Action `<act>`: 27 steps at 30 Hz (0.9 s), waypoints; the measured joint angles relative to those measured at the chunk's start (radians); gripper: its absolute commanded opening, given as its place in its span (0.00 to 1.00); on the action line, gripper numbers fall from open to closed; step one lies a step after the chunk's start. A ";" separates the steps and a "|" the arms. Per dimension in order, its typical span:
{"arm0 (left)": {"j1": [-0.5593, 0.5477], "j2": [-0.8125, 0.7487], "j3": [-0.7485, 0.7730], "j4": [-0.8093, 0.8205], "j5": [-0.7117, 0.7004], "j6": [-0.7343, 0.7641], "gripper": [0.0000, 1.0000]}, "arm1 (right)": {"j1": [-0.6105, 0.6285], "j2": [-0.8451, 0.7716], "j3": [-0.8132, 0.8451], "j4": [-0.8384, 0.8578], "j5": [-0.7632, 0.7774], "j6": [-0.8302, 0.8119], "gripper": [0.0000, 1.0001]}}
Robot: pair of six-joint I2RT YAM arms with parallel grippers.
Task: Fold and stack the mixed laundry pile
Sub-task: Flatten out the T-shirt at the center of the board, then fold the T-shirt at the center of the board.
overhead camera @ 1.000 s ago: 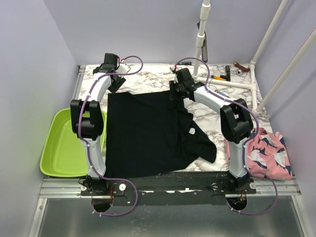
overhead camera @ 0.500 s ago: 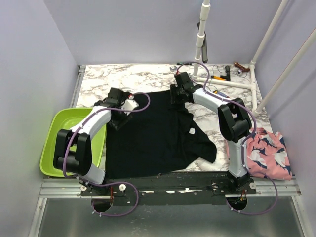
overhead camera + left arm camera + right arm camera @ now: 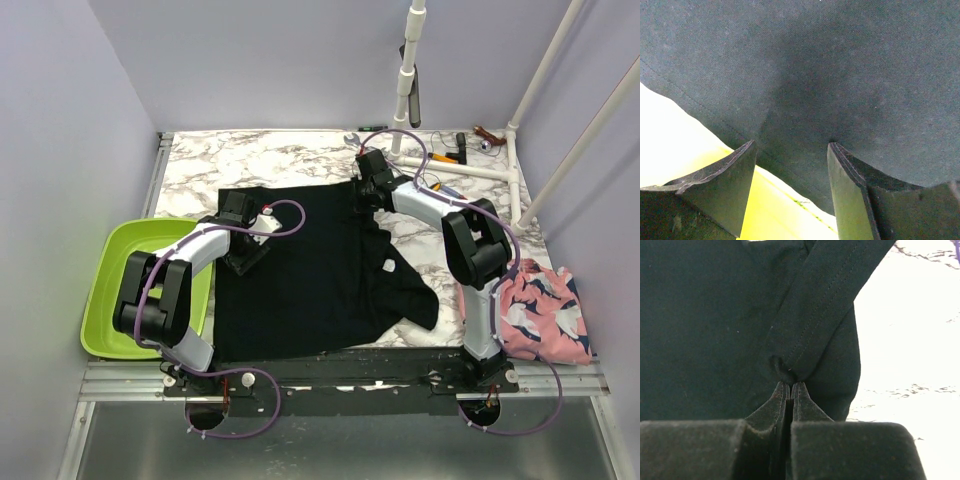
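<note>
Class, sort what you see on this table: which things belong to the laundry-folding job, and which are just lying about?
Belongs to the job: black garment, mid-table; pink shark-print garment, at the right edge.
Just lying about: lime green basin; hand tools at the far right corner; white pipe frame.

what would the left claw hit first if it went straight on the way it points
Most likely the black garment: the open left claw points straight at its cloth near the hem, with nothing between. The gap is hard to judge.
</note>
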 measured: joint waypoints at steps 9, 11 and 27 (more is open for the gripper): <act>0.000 0.002 -0.003 0.021 -0.015 0.004 0.60 | -0.092 -0.017 0.023 -0.003 0.137 -0.127 0.01; 0.000 0.003 -0.003 0.021 -0.016 0.004 0.61 | -0.138 -0.029 0.048 0.004 0.195 -0.189 0.01; 0.000 0.010 0.002 0.038 -0.026 0.008 0.61 | -0.184 -0.009 0.092 0.139 0.474 -0.614 0.40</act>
